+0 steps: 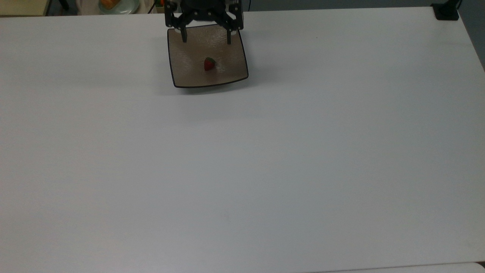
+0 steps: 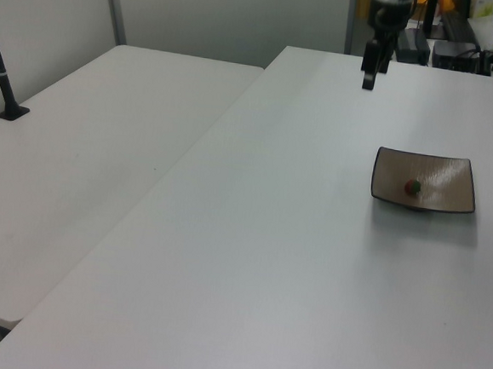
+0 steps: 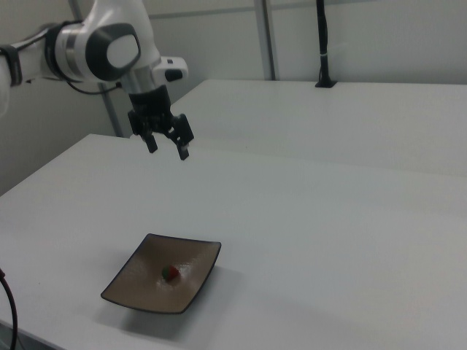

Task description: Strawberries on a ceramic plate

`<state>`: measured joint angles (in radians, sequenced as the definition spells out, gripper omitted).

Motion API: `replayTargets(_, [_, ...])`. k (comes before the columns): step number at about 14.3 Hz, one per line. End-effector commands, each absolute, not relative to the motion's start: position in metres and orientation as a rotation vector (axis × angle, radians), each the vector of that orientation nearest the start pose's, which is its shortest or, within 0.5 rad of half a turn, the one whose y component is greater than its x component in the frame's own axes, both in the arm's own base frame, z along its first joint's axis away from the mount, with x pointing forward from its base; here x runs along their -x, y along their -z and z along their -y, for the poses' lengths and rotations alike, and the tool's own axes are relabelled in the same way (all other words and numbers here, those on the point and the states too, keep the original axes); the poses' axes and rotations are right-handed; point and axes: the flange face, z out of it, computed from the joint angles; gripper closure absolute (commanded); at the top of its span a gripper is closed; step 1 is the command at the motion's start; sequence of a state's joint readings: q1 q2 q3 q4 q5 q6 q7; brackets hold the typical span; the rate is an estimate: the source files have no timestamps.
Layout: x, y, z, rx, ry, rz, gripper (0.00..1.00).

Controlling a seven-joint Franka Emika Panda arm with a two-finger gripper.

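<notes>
A tiny red strawberry [image 1: 208, 64] with a green cap lies near the middle of the square tan-brown ceramic plate [image 1: 229, 70]. The same strawberry [image 2: 413, 187] rests on the plate [image 2: 447, 190] in the left view, and the strawberry [image 3: 170, 273] on the plate [image 3: 139, 281] in the right view. My gripper [image 1: 205, 38] hangs open and empty high above the plate's far edge. The gripper [image 3: 168, 149] is well clear of the fruit in the right view, and in the left view the gripper [image 2: 370, 79] is up near the top.
The white table [image 1: 265, 159] stretches wide around the plate. A second white table [image 2: 95, 155] adjoins it. A black post base [image 1: 446, 11] stands at the top view's far right corner. A pale green plate [image 1: 119, 5] with food lies beyond the far edge.
</notes>
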<state>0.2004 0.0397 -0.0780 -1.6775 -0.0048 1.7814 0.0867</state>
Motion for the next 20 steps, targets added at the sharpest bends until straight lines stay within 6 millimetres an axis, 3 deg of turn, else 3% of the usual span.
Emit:
replayTargets(1, [-0.568,-0.596,-0.068,3.139,0.129,0.019,0.0])
replayTargets(6, [-0.556,-0.611,-0.07,3.119,0.126,0.02,0.0])
replayTargets(9, [-0.558,-0.606,-0.076,3.11,0.125,0.066,0.0])
replayTargets(13, [-0.556,-0.606,-0.074,3.106,0.106,0.269,0.0])
replayTargets(20, [-0.556,-0.605,-0.082,3.068,0.111,0.264,0.0])
